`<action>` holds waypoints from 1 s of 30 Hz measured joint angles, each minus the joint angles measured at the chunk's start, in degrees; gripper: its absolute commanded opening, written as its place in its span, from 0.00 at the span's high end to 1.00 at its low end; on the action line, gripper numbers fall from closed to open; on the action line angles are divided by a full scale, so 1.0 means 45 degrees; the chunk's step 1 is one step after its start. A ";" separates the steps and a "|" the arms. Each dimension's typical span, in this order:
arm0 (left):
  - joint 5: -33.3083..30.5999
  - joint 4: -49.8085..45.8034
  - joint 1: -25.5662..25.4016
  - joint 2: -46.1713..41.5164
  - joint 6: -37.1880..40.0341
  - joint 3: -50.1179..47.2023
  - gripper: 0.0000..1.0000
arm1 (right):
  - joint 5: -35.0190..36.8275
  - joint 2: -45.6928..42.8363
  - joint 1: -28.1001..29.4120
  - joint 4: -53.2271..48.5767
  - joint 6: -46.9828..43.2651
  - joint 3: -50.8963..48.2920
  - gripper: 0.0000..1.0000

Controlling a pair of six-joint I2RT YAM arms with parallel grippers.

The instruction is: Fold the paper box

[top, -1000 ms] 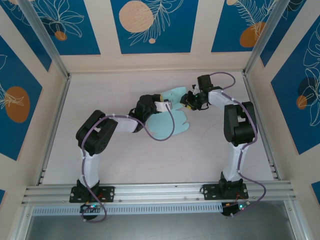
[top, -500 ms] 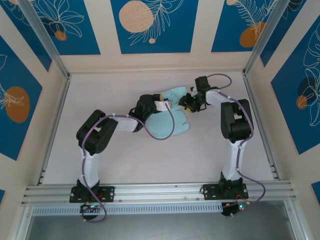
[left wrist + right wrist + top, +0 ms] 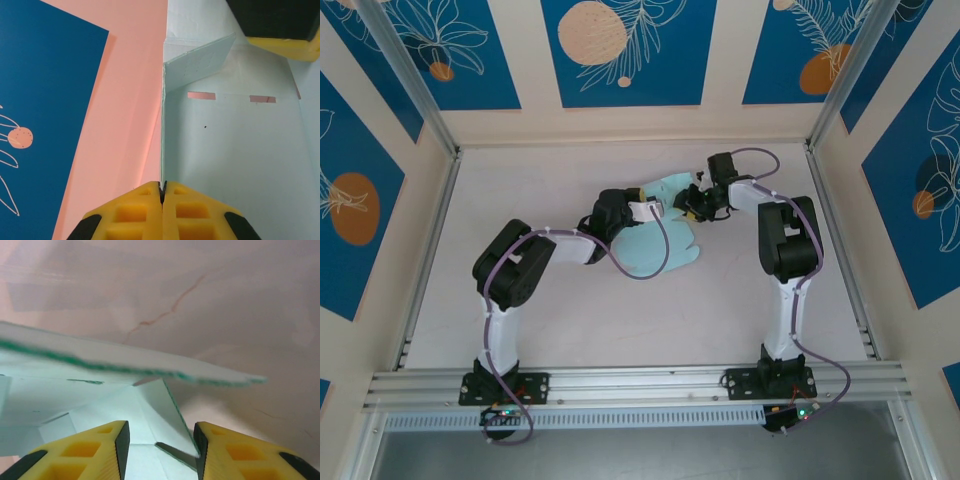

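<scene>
The paper box (image 3: 658,245) is a pale light-blue cut-out sheet lying mid-table, its far part raised between the two grippers. My left gripper (image 3: 642,211) is shut on an upright side panel of the box (image 3: 165,135), pinching its edge between the yellow fingers (image 3: 140,212). The panel stands on end beside the sheet's floor (image 3: 235,150), which has two small slots. My right gripper (image 3: 692,202) is open at the sheet's far right edge. A folded flap (image 3: 167,412) sits between its spread fingers (image 3: 107,447), and a raised panel edge (image 3: 125,362) crosses above.
The pink table surface (image 3: 570,320) stretches around the sheet. Aluminium rails (image 3: 640,385) frame the near edge and sides. Blue and cream patterned walls (image 3: 620,60) close the back and sides. The right gripper's yellow finger (image 3: 285,45) shows at the top right of the left wrist view.
The right arm has swung slightly left and its gripper has moved closer to the sheet's far edge. The left gripper has kept its hold and place.
</scene>
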 measured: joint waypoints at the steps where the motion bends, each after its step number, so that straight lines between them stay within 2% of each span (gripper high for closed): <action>1: 0.0000 -0.0015 0.0000 0.0000 0.0078 0.0000 1.00 | -0.0044 0.0000 0.0019 0.0102 0.0029 0.0000 0.62; 4: -0.0029 -0.0053 0.0000 0.0000 0.0214 0.0000 1.00 | -0.0185 0.0000 0.0107 0.0325 0.0058 0.0005 0.68; 18: -0.0539 -0.0398 -0.0146 0.0350 0.0748 0.0413 1.00 | -0.0476 -0.0597 0.0724 0.1345 0.0214 -0.0466 0.64; 30: -0.0777 -0.0568 -0.0423 0.0408 0.1107 0.0597 1.00 | -0.0733 -0.0724 0.1025 0.1933 0.0665 -0.0806 0.68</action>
